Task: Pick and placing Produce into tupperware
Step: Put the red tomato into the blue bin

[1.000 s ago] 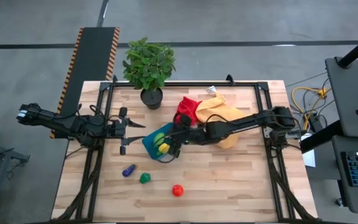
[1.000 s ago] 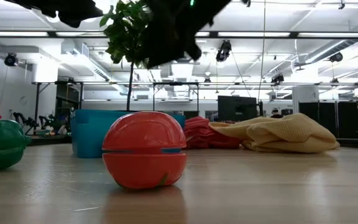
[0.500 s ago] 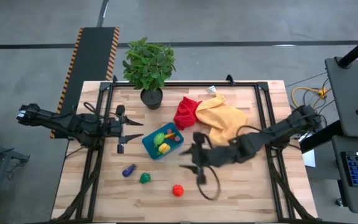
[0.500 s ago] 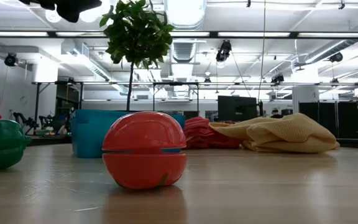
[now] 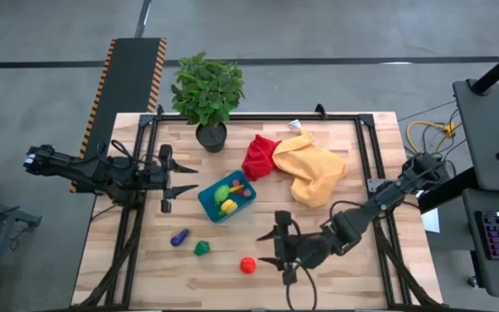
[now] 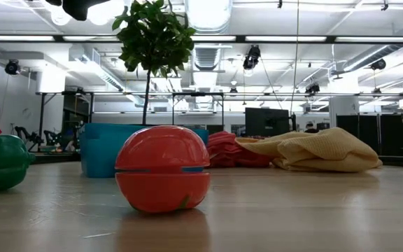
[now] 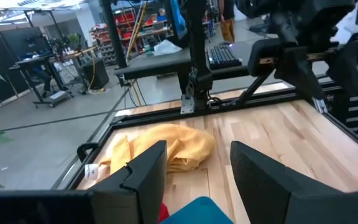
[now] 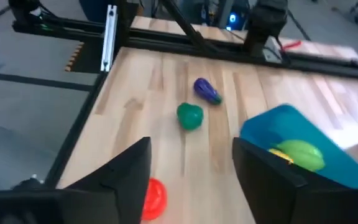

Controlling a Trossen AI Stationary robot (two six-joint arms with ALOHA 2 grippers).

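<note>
Since a second ago, the right claw (image 5: 277,249) has been drawn back from the tupperware (image 5: 210,204) to the near middle of the tabletop (image 5: 336,269), just beside the red ball (image 5: 248,265). Its fingers are spread wide and nothing is held between them (the gap is plain in the right wrist view). The left claw (image 5: 166,179) has been shifted very little; it is kept at the left edge of the tabletop, near the tupperware's left side, with its fingers parted and empty.

The tupperware is set near the middle of the tabletop, in front of the potted plant (image 5: 208,89) and just left of the red cloth (image 5: 258,156). Yellow and green pieces (image 5: 224,198) are seen lying inside it. The yellow cloth (image 5: 314,169) is bunched against the red cloth's right side.

Three pieces are left on the bare wood nearer the front: a purple piece (image 5: 178,237), a green piece (image 5: 202,249) beside it, and the red ball further right. In the low view, the red ball (image 6: 161,169) fills the foreground, with the green piece (image 6: 2,162) at the left edge and the tupperware (image 6: 103,150) behind.
</note>
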